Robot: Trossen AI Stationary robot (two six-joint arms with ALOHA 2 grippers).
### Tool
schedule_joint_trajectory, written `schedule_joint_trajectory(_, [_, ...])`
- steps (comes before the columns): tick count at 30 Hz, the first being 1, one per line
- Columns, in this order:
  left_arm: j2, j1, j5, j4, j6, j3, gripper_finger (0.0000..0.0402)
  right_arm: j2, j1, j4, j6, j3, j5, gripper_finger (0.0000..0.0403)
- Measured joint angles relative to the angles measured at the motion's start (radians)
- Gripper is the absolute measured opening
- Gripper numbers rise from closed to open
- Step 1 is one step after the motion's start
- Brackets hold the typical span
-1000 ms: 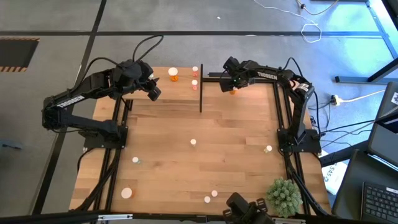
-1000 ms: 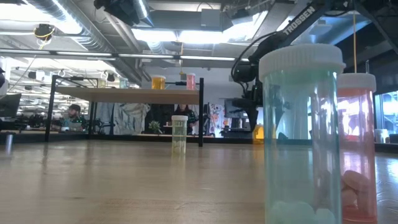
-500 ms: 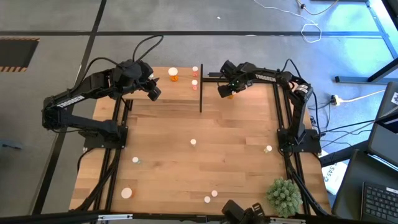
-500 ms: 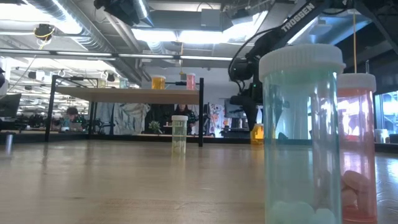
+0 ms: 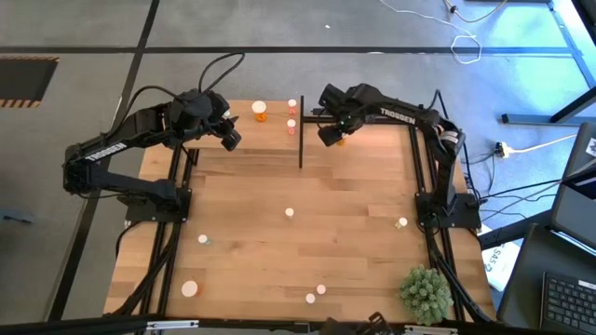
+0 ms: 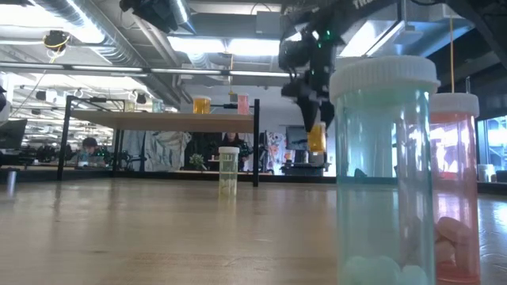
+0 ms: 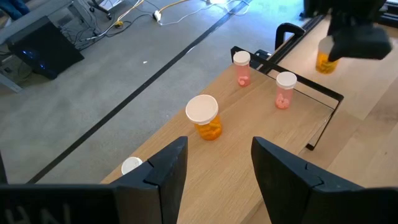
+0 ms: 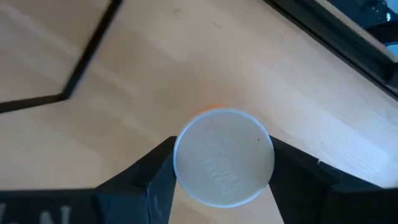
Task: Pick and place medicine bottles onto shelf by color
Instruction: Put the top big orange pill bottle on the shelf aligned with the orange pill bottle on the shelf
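One camera hangs overhead, looking straight down on the whole table. Another sits at tabletop level, sighting across the wood past two very near bottles into the room. Each wrist camera peers out between its own fingers. All four catch the shelf end of the table.

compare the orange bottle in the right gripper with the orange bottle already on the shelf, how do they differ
The orange bottle in the right gripper hangs in the air, clear of the table; the orange bottle on the shelf stands on the shelf. The held one is clamped at its cap between the right gripper's fingers; the shelved one is untouched, with the open left gripper above the shelf, short of it. Both have orange bodies and white caps.
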Motion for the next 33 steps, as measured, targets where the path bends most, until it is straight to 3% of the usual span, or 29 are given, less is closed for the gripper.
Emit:
schedule_joint_trajectory(9, [0.000, 0.000, 0.000, 0.001, 0.001, 0.000, 0.0173, 0.000, 0.073, -0.238, 0.006, 0.240, 0.036, 0.0221])
schedule_joint_trajectory(15, [0.000, 0.000, 0.000, 0.011, 0.078, 0.000, 0.0173, 0.000, 0.145, -0.315, 0.004, 0.405, 0.055, 0.0216])
schedule_joint_trajectory(23, [0.000, 0.000, 0.000, 0.015, 0.098, 0.000, 0.0173, 0.000, 0.250, -0.258, -0.052, 0.576, 0.056, 0.0222])
schedule_joint_trajectory(33, [0.000, 0.000, 0.001, 0.006, 0.096, 0.000, 0.0173, 0.001, 0.326, -0.037, -0.165, 0.614, 0.055, 0.0220])
